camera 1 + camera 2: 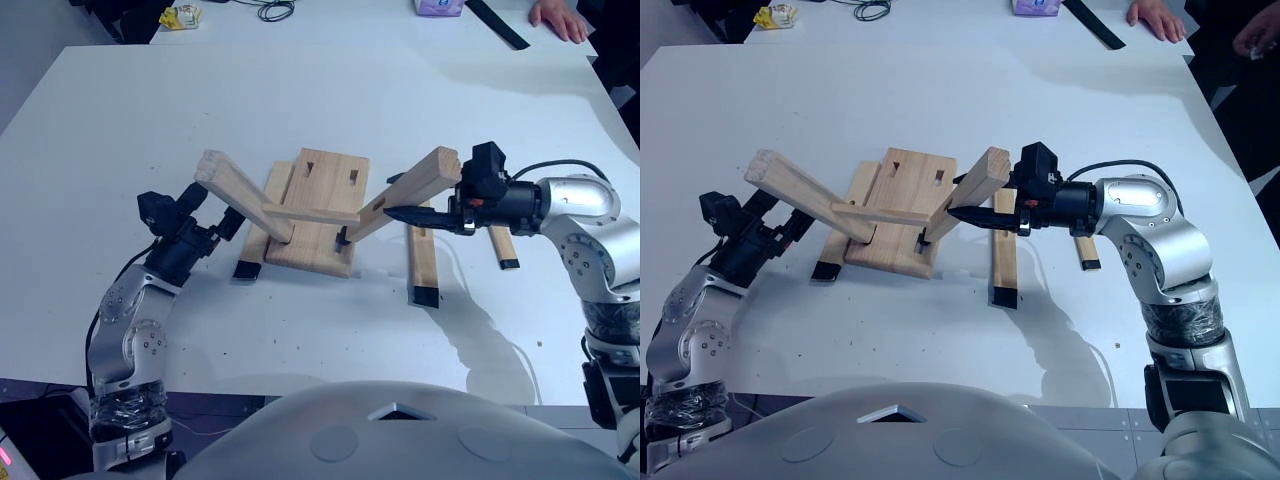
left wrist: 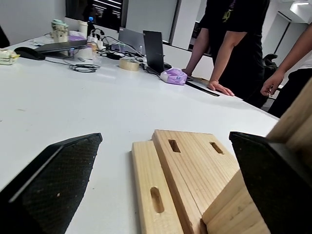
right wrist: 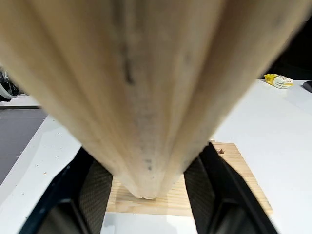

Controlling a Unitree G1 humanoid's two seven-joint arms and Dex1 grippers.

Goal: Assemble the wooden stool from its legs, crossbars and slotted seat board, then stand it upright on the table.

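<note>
Right claw [image 1: 392,197] clamped on raised leg [image 1: 430,172]; crossbar [image 1: 310,213] joins it to second leg [image 1: 232,183] beside spread fingers of left claw [image 1: 215,208]; seat board [image 1: 325,172] below both claws.

Head stereo down; wrists near stool [image 1: 312,212]

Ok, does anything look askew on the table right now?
Yes: the slotted wooden seat board sits tilted, its left edge propped on a black-footed wooden leg lying under it.

Bright, even overhead light
</note>
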